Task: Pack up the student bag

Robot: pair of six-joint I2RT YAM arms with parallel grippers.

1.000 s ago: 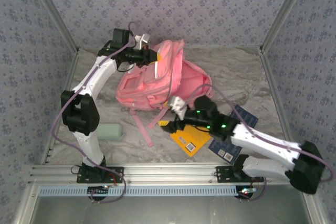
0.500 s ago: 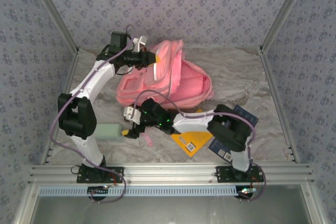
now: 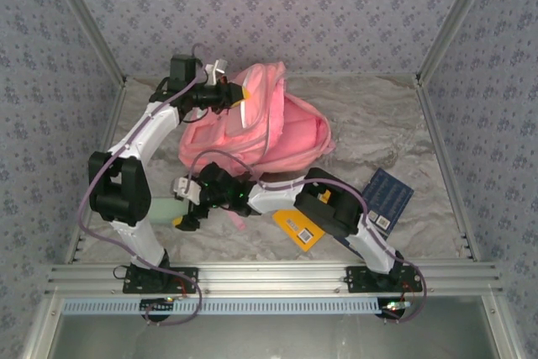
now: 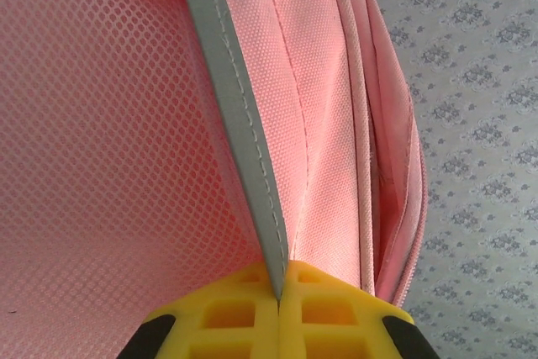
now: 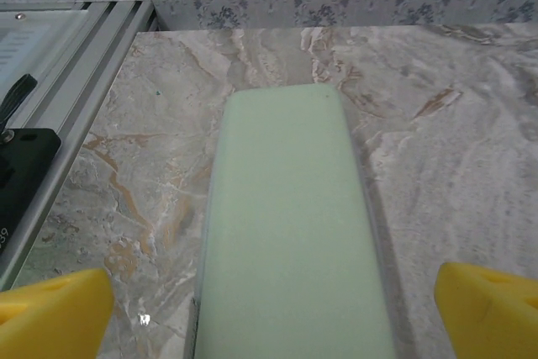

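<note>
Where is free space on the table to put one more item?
The table is bare at the far right, between the student bag, the blue book and the wall. Crowded: near left, around the green case.

Table (image 3: 382, 119), far right: bare marble, free passage. Far centre-left is blocked by the student bag (image 3: 290, 128). The right arm (image 3: 277, 195) lies across the near centre, its right gripper (image 3: 187, 206) spread wide over the green case (image 5: 290, 224) at near left. A yellow book (image 3: 300, 229) and a blue book (image 3: 387, 195) occupy the near right
</note>
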